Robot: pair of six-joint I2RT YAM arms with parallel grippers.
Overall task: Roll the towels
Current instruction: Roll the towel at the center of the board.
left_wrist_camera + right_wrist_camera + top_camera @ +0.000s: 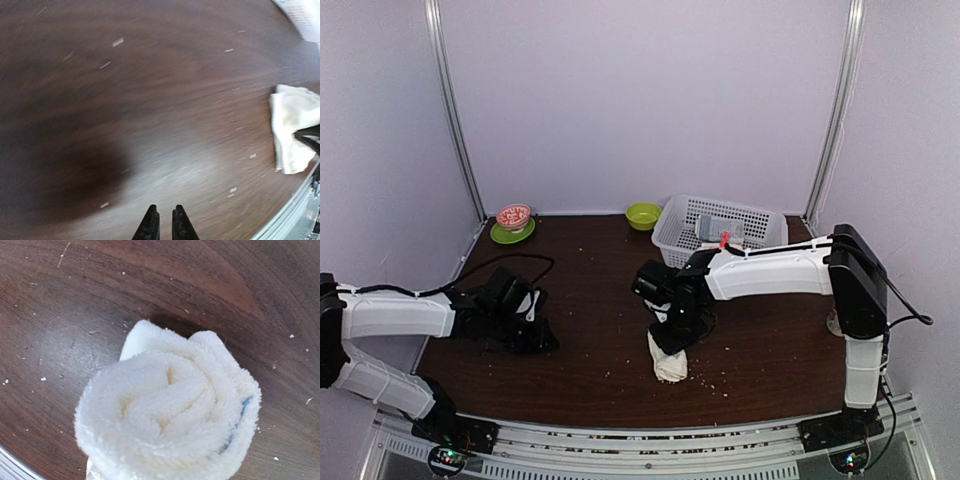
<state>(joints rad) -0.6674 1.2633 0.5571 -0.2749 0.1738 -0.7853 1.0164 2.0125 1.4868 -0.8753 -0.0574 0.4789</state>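
Lying near the tabletop's near edge, the cream-white towel is a fluffy terry roll, its spiral end and a small blue mark visible. The right gripper pinches its top end. The left gripper, fingers nearly together, holds nothing over bare dark woodgrain.

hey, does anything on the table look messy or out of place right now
Mostly small things: pale crumbs or lint specks are scattered across the dark wooden table. The rolled white towel under the right gripper looks intact. Nothing is spilled or tipped.
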